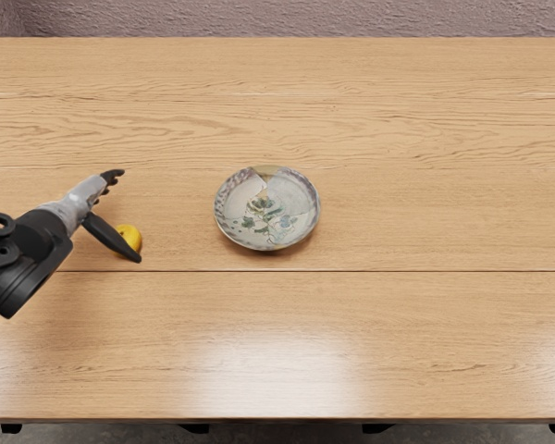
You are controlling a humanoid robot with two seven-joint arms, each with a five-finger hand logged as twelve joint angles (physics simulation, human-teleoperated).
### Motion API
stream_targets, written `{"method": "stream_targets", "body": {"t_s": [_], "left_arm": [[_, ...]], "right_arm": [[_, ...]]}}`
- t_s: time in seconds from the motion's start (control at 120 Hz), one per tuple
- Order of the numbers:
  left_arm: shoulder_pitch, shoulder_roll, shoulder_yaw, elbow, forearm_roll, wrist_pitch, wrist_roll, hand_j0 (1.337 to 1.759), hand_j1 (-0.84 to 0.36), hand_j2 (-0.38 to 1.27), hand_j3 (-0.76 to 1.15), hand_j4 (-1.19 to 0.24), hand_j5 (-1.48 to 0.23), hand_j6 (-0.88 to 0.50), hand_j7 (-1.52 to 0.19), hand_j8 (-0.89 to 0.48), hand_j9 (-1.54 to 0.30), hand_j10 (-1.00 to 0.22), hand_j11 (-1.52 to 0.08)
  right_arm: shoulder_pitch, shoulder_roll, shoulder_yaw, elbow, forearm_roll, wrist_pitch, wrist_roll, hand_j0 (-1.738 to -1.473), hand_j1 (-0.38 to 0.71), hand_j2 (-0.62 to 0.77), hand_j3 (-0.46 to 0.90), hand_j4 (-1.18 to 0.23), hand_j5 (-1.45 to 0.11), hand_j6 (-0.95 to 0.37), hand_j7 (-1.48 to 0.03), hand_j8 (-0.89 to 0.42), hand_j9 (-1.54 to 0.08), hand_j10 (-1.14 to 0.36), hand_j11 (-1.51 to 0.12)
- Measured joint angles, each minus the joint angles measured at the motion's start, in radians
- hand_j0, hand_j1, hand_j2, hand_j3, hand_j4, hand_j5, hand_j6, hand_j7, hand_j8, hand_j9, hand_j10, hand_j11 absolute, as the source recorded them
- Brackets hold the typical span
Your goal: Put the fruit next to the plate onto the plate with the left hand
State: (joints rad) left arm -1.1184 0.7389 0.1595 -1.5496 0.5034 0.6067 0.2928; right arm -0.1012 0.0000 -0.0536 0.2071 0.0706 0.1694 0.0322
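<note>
A small yellow fruit lies on the wooden table, left of a patterned round plate. My left hand comes in from the left edge and hovers just over the fruit. Its fingers point away toward the far side, and the dark thumb reaches down across the fruit's left side. The hand is spread and holds nothing. The fruit is partly hidden by the thumb. The plate carries nothing.
The plate sits about a hand's length to the right of the fruit. Bare wood lies between them. The table's front edge runs along the bottom of the view.
</note>
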Motion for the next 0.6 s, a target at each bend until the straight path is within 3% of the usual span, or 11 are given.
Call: {"method": "stream_targets", "body": {"t_s": [0.35, 0.6], "left_arm": [[-0.001, -0.017, 0.030, 0.024, 0.014, 0.004, -0.001, 1.658, 0.16, 0.03, 0.00, -0.16, -0.21, -0.16, -0.21, -0.16, -0.21, -0.16, -0.21], [-0.004, -0.025, 0.047, 0.062, 0.014, 0.004, -0.002, 1.658, 0.13, 0.04, 0.00, -0.19, -0.25, -0.19, -0.25, -0.19, -0.25, -0.19, -0.25]], "right_arm": [[0.000, 0.000, 0.000, 0.000, 0.000, 0.000, 0.000, -1.658, -0.34, 0.00, 0.00, -0.01, -0.01, -0.01, -0.01, -0.01, -0.01, -0.01, -0.01], [0.000, 0.000, 0.000, 0.000, 0.000, 0.000, 0.000, -1.658, -0.34, 0.00, 0.00, -0.01, -0.01, -0.01, -0.01, -0.01, -0.01, -0.01, -0.01]]}}
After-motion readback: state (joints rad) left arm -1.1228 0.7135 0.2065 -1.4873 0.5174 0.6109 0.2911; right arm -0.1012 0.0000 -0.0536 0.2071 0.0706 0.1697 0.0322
